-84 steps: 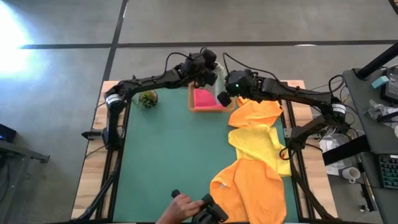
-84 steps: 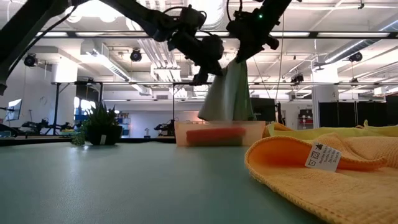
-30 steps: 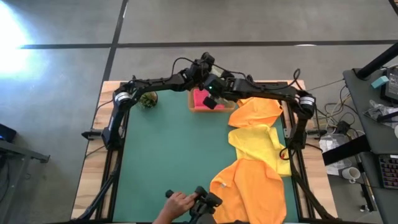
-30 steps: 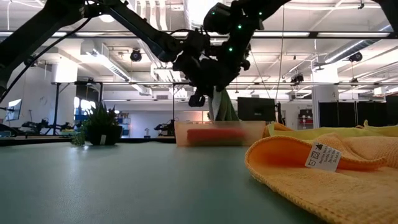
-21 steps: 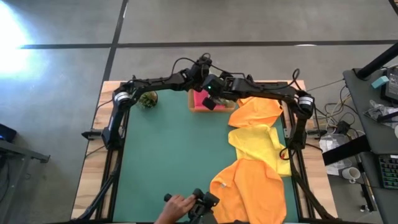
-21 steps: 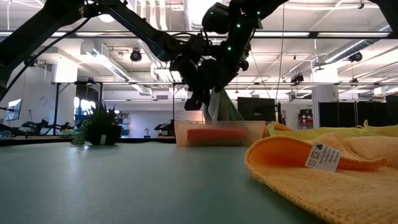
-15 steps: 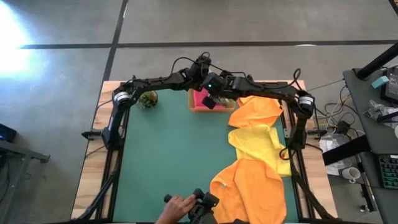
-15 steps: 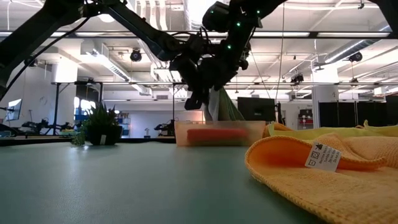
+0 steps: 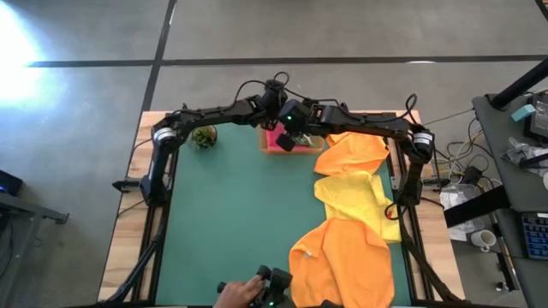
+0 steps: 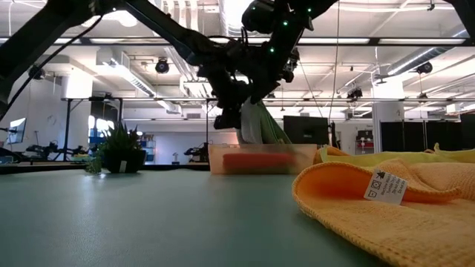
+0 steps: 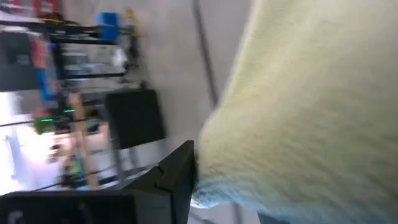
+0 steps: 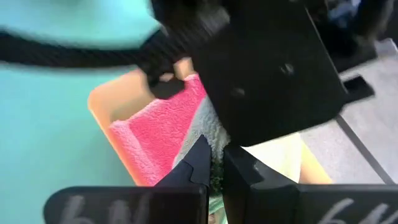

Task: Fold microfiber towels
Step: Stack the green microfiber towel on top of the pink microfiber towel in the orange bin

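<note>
Both grippers shifted slightly left, top centre: left gripper (image 9: 276, 101) is part open beside the sage towel (image 10: 260, 124), right gripper clamps it above the tray (image 9: 265, 146).

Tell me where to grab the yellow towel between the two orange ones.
Likely grip the yellow towel by its bare edge facing the green mat, coming from there; orange towels crowd its ends. The right gripper is shut on the sage towel over the tray, left gripper alongside.
</note>
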Motion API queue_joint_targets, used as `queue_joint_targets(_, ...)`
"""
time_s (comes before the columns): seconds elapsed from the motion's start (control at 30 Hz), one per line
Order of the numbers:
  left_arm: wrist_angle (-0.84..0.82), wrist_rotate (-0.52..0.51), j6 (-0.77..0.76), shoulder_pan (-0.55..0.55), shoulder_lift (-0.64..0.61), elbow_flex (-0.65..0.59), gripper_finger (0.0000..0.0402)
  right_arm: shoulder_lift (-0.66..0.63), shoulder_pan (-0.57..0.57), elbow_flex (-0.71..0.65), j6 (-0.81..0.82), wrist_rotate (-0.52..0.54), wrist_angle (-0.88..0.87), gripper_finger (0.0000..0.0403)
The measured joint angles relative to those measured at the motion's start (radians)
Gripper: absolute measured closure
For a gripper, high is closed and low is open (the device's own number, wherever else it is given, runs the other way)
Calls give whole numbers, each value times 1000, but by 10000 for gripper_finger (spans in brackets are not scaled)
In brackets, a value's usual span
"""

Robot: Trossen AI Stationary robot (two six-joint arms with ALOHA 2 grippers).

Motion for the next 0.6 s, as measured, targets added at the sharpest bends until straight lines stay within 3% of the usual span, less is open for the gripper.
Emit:
queue_joint_targets(0.17, -93, 123, -115, -2, -46, 0, 278, 0, -8, -2, 11, 4, -9, 392)
queue_joint_targets(0.47, -253, 74, -141, 3, -122, 0, 278, 25, -16, -5, 24, -32, 36, 391)
queue_joint_targets(0.6, -339, 51, -184, 7, -164, 0, 278, 39, -17, -2, 18, -39, 48, 373)
